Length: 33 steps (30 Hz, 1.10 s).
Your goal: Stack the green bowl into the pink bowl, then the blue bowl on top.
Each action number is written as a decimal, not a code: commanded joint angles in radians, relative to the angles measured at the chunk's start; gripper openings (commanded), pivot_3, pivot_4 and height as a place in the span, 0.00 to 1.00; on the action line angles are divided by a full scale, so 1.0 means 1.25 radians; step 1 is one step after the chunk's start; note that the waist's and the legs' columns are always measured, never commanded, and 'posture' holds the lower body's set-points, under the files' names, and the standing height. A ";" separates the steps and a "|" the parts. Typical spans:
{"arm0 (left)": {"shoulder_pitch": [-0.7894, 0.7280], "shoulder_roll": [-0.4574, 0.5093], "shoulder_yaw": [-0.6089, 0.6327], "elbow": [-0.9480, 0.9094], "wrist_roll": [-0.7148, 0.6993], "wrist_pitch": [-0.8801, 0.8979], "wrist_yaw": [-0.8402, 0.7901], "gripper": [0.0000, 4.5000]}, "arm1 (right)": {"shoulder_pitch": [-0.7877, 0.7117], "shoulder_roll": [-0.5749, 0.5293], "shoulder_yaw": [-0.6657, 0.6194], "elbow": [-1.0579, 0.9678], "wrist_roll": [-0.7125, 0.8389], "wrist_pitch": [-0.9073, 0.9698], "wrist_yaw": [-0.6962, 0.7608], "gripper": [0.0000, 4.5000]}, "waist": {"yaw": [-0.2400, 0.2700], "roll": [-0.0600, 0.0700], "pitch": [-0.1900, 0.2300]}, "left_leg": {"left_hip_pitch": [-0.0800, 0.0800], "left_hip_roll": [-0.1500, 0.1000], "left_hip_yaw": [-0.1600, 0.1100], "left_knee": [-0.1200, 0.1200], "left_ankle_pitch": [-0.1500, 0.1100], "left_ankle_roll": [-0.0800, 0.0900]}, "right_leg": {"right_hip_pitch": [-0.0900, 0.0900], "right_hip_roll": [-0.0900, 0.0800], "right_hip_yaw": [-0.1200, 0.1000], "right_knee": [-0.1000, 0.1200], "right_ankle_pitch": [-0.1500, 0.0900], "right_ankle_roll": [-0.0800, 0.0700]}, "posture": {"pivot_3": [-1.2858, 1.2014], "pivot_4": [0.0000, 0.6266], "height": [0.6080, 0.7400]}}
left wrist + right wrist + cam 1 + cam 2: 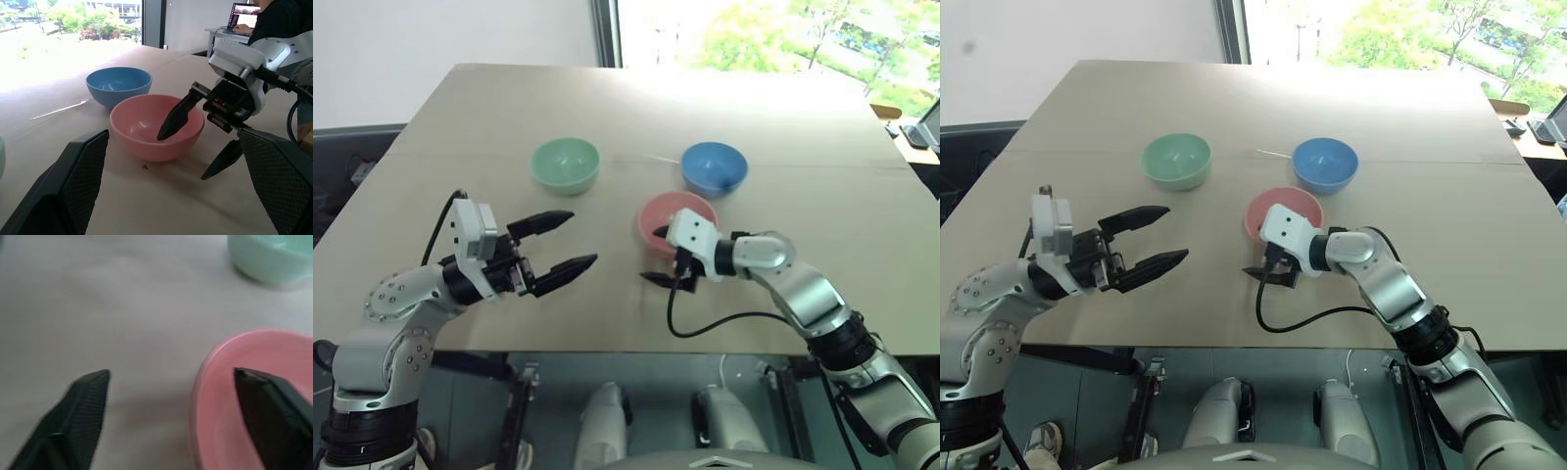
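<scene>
Three bowls stand apart and upright on the tan table (470, 127). The green bowl (566, 164) is far left, the blue bowl (714, 167) far right, and the pink bowl (677, 217) nearer, just in front of the blue one. My right gripper (652, 255) is open and straddles the pink bowl's near rim. The left wrist view shows one of its fingers (178, 117) inside the pink bowl (146, 132) and the other outside. My left gripper (582, 236) hangs open and empty to the left of the pink bowl, pointing toward it.
A thin white strip (1271, 153) lies on the table between the green and blue bowls. A black cable (705, 323) loops from my right wrist over the table near its front edge. A person at a laptop (247, 14) sits beyond the table.
</scene>
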 commanded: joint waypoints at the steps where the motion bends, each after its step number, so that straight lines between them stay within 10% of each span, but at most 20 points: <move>1: 0.003 -0.003 0.018 -0.038 -0.033 0.003 0.009 1.00 | -0.041 -0.030 -0.119 -0.070 0.072 0.012 0.021 0.99 | 0.000 0.000 0.000 | 0.000 0.000 0.000 0.000 0.000 0.000 | 0.000 0.000 0.000 0.000 0.000 0.000 | 0.52 0.24 1.00; 8: -0.005 -0.012 0.012 -0.033 -0.042 0.002 0.033 1.00 | -0.123 -0.148 -0.178 0.195 -0.030 -0.199 0.021 0.99 | -0.001 0.000 0.000 | 0.001 0.000 0.000 0.000 0.000 0.000 | 0.000 0.000 0.000 0.000 0.000 0.000 | 0.52 0.24 1.00; 15: -0.144 -0.009 -0.088 0.007 0.361 0.059 0.470 1.00 | -0.124 -0.069 -0.247 0.185 0.108 -0.235 0.063 0.99 | -0.002 0.001 0.001 | 0.000 0.000 0.000 -0.001 0.000 0.000 | 0.000 0.001 0.001 0.000 0.000 0.000 | 0.52 0.24 1.00; 33: -0.544 0.056 -0.513 0.359 0.703 0.116 0.309 1.00 | -0.050 -0.020 -0.253 0.011 0.208 -0.161 0.031 0.99 | 0.007 0.000 0.001 | -0.001 0.000 0.001 -0.001 0.001 -0.001 | -0.001 0.001 0.001 0.000 0.000 0.000 | 0.52 0.24 1.00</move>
